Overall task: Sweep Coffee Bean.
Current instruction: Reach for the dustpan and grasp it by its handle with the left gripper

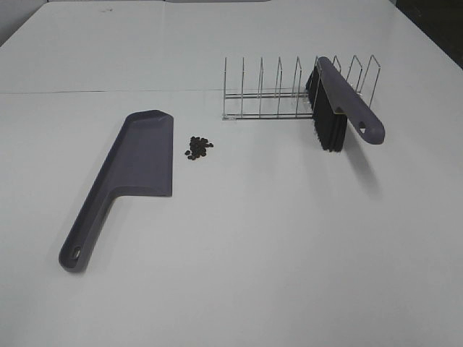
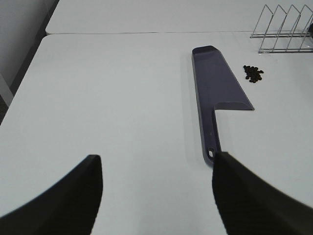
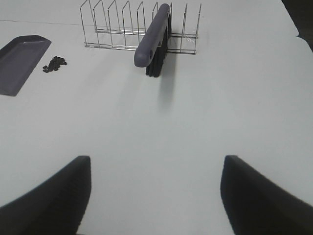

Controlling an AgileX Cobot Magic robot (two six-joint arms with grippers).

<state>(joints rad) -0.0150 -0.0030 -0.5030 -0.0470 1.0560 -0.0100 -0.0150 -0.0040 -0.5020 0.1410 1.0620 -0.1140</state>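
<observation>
Dark coffee beans [image 1: 198,147] lie heaped on the worktop [image 1: 253,253] just beside the dustpan [image 1: 141,155] — nothing swept yet. The brush [image 1: 347,108] rests in the rack [image 1: 268,90]; left claw [image 2: 156,166] and right claw [image 3: 156,164] gape, empty.

No text, label, brand, number or sign can be read anywhere, neither on the dustpan [image 1: 141,155], the brush [image 1: 347,101], the rack [image 1: 264,95] nor the desk [image 1: 289,253].
</observation>
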